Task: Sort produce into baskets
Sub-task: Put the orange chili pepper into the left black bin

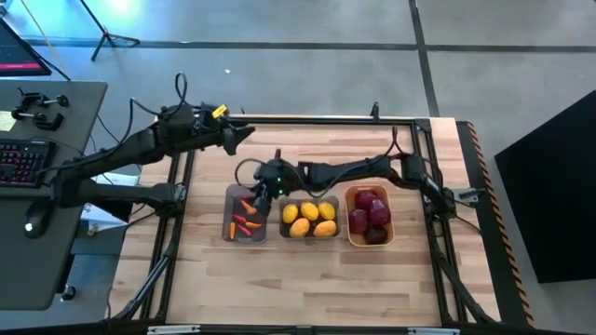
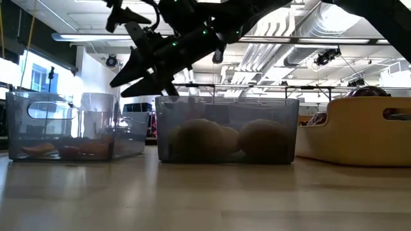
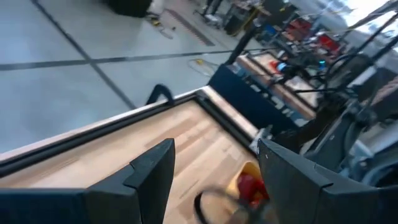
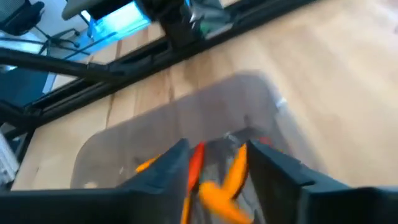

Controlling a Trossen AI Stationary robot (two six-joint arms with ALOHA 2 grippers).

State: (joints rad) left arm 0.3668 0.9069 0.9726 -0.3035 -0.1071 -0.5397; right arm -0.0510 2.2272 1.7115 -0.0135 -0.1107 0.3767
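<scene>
Three baskets stand in a row mid-table. The left grey basket (image 1: 230, 207) holds red-orange peppers (image 1: 247, 221). The middle grey basket (image 1: 282, 223) holds yellow lemons (image 1: 310, 221). The orange-yellow basket (image 1: 350, 228) holds dark red apples (image 1: 371, 214). My right gripper (image 1: 270, 182) hangs open over the far right part of the left basket (image 4: 124, 137). Blurred orange peppers (image 4: 230, 180) show between its fingers. My left gripper (image 1: 246, 133) is open with nothing in it, raised near the table's far left. My right gripper slants down over the left basket. A blurred orange pepper (image 4: 217, 193) shows in the gap between its fingers (image 4: 177, 165). I cannot tell whether either finger touches it.
A dark metal frame (image 1: 326, 121) runs along the table's far edge and both sides. A desk with a keyboard (image 1: 23, 158) stands off the table to the left. Bare wood (image 1: 307, 279) lies between the baskets and the near edge.
</scene>
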